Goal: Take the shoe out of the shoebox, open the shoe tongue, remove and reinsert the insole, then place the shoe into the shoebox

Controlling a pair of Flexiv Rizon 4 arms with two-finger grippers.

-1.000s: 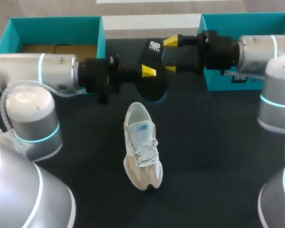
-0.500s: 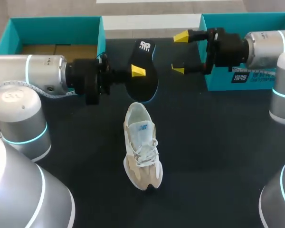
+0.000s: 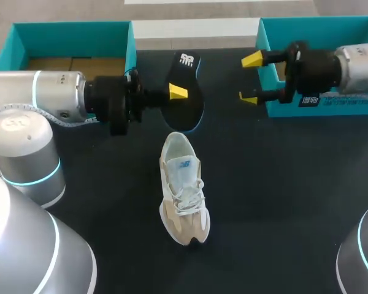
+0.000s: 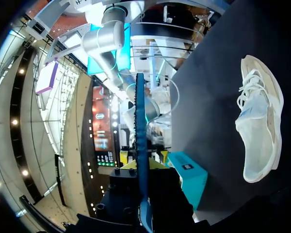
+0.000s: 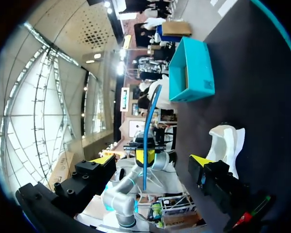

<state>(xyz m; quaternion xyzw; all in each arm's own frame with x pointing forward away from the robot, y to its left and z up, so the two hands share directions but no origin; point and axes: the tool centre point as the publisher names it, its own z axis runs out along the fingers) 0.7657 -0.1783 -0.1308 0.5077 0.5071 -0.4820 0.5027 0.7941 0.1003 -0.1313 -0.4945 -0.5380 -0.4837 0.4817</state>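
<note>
The beige and white shoe (image 3: 183, 187) lies on the dark table, laces up, heel toward the far side. Above its heel, my left gripper (image 3: 179, 92) is shut on the black, blue-edged insole (image 3: 187, 73), which is held roughly flat over the table. In the left wrist view the insole (image 4: 140, 136) shows as a thin blue line running out from the fingers, with the shoe (image 4: 259, 126) off to one side. My right gripper (image 3: 251, 79) stands open to the right of the insole, holding nothing. Ahead of the right gripper (image 5: 153, 160) are the insole (image 5: 149, 121) and the shoe (image 5: 225, 143).
A teal shoebox (image 3: 70, 30) stands at the far left, behind my left arm. A second teal box (image 3: 319, 27) stands at the far right, partly behind my right arm. That first box (image 5: 189, 73) also shows beyond the insole in the right wrist view.
My right gripper let go of the insole, opened wide and drew back to the right. The left arm pulled the insole a little to the left, then held still. The shoe has not moved.
</note>
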